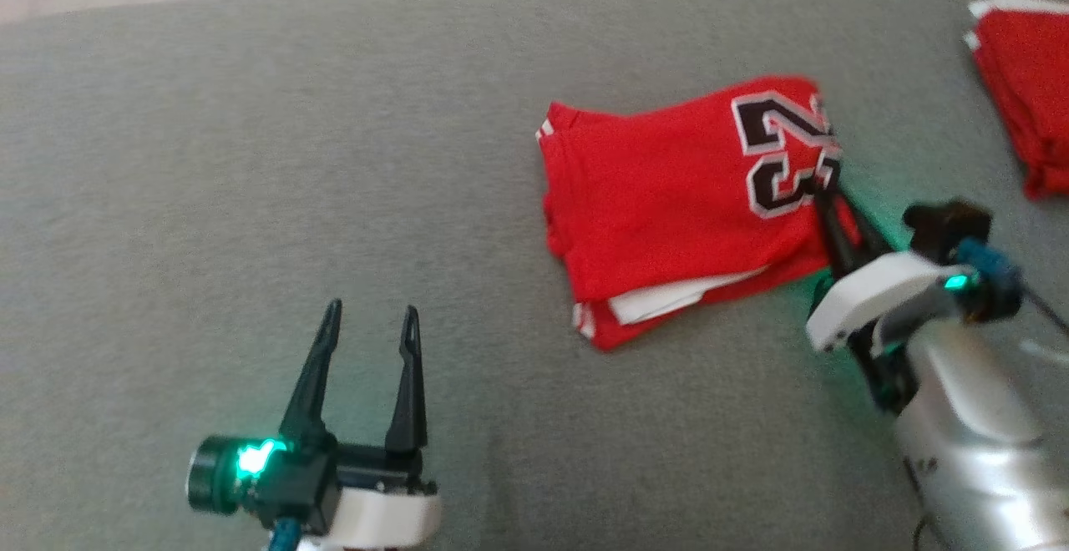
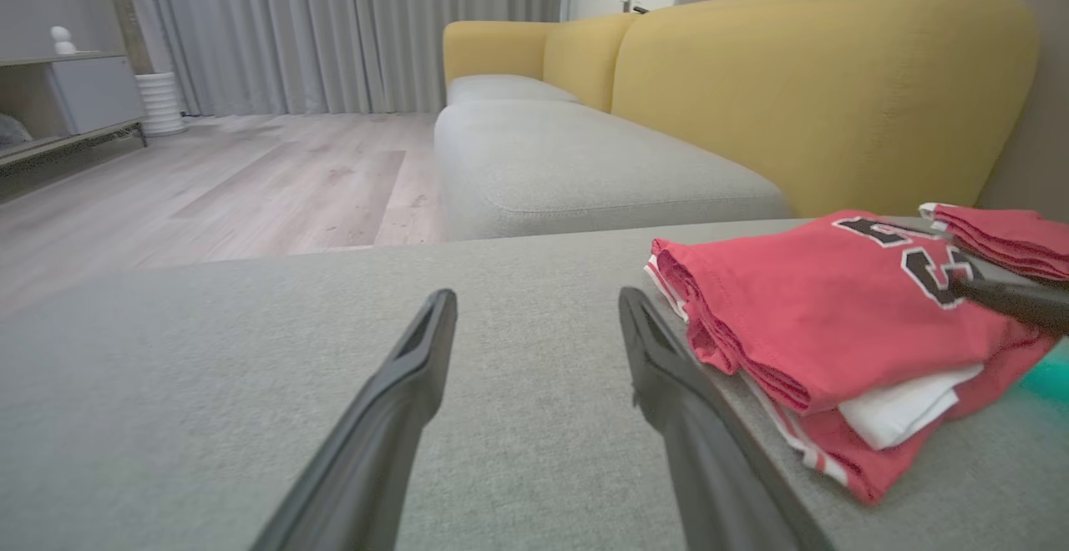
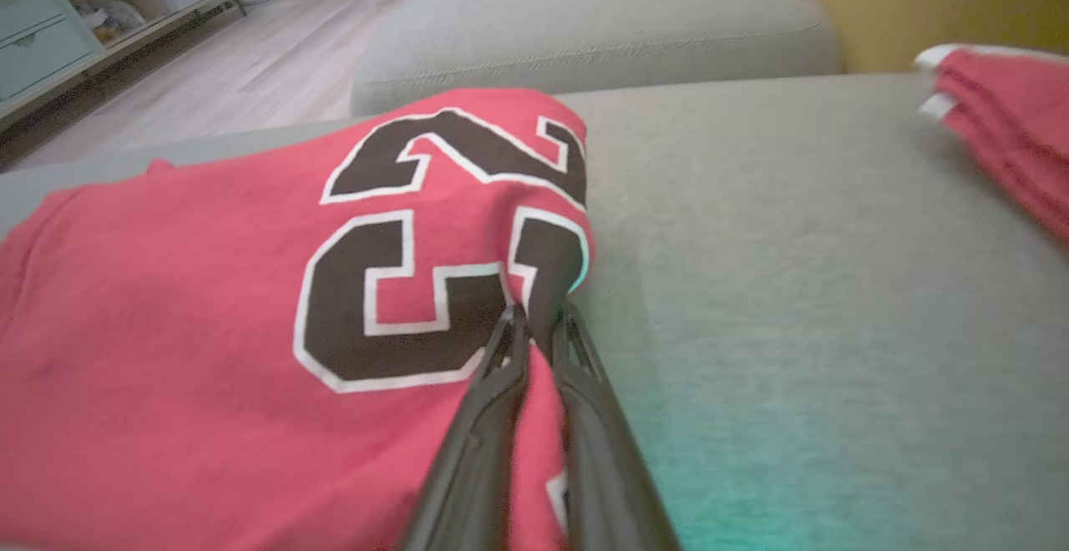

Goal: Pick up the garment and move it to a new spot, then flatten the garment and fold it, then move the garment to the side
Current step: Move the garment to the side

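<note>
**Pinch the shirt edge, then lift it slowly**

At the lower left of the head view, the left gripper [image 1: 372, 309] hangs over the grey cushion [image 1: 250, 159]. Its two fingers are spread wide and there is nothing between them. It is well apart from the shirt.

The red shirt [image 1: 668, 200] lies folded a bit right of the middle. It has a black number on top, and a white bit peeks out at its lower edge.

At the shirt's right edge, the right gripper [image 1: 825, 194] has its fingers squeezed nearly together on a little bit of cloth by the number. Another red pile [image 1: 1023, 75] lies at the upper right, well apart.

The step looks like grabbing the shirt to carry it. The pinch seems small and may hold only the top layer, so the fold could fall open. It is best to lift slowly and watch that the lower layers come too. The left gripper could take the left edge to help. The shirt should stay away from the other pile.
</note>
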### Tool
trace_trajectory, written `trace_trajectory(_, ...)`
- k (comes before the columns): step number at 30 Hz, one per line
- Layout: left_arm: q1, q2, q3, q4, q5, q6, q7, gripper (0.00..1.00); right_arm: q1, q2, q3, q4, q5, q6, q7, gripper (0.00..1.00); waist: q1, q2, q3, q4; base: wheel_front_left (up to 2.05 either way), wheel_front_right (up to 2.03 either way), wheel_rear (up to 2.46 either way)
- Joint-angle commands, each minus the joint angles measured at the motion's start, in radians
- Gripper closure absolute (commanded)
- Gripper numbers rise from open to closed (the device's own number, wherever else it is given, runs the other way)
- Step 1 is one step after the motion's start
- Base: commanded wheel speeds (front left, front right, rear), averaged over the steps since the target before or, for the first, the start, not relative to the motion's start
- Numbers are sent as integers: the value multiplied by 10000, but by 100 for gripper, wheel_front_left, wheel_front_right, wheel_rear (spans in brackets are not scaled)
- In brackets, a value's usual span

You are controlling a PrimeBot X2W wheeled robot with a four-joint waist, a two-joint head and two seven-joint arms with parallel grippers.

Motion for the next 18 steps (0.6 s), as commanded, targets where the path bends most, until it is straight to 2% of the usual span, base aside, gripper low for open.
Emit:
trace_trajectory(1, -513, -41, 406, -369, 130, -44, -80, 0, -471, -243, 67, -440, -116, -7, -203, 100, -1, 0, 444, -536, 0, 0, 0)
trace_trajectory(4, -666, -41, 475, -437, 209, -101, -80, 0, -716, -479, -25, -710, -269, -7, -300, 100, -1, 0, 669, -747, 0, 0, 0)
trace_trajectory(8, -969, -41, 502, -472, 338, -247, -80, 0, -1129, -1213, -400, -1384, -747, -7, -366, 100, -1, 0, 1113, -995, 0, 0, 0)
trace_trajectory(18, -1498, -41, 407, -402, 492, -375, -80, 0, -1327, -2840, -2458, -3264, -1487, -7, 832, 100, -1, 0, 1919, -1114, 0, 0, 0)
